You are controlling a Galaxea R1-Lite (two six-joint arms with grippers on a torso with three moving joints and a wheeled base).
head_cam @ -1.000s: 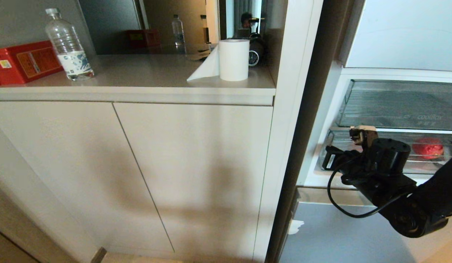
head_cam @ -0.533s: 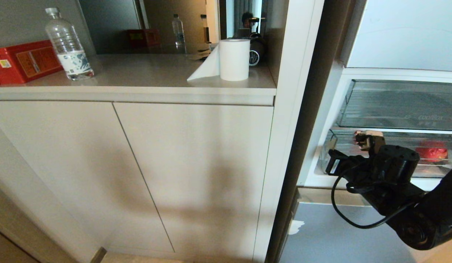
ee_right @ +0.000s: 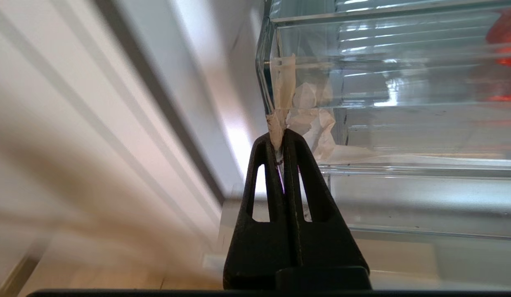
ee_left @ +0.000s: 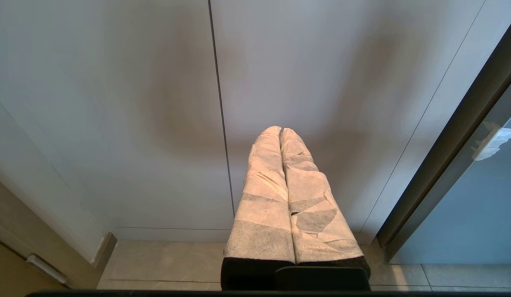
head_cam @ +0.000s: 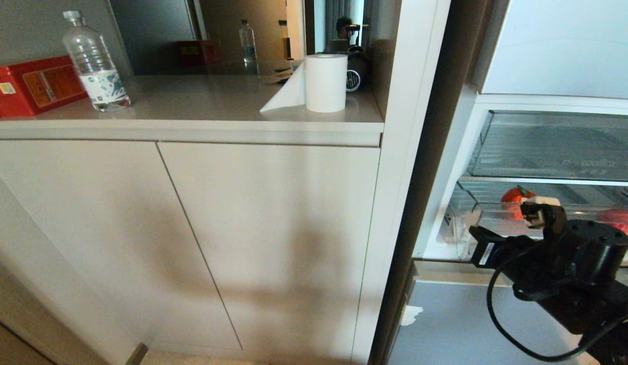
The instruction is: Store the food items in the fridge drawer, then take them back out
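Home kitchen: fridge [head_cam: 557,96], cabinet counter [head_cam: 192,109].

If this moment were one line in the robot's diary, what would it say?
right gripper: shut on tape tab of fridge drawer | left gripper: shut, parked | orange-red fruit: in drawer

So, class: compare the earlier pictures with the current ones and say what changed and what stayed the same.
The right gripper, shut on a tape tab fixed to the fridge drawer, has drawn back towards the robot, sliding the drawer out and uncovering the orange-red fruit. Unchanged: the left gripper parked shut by the cabinet, and the countertop items.
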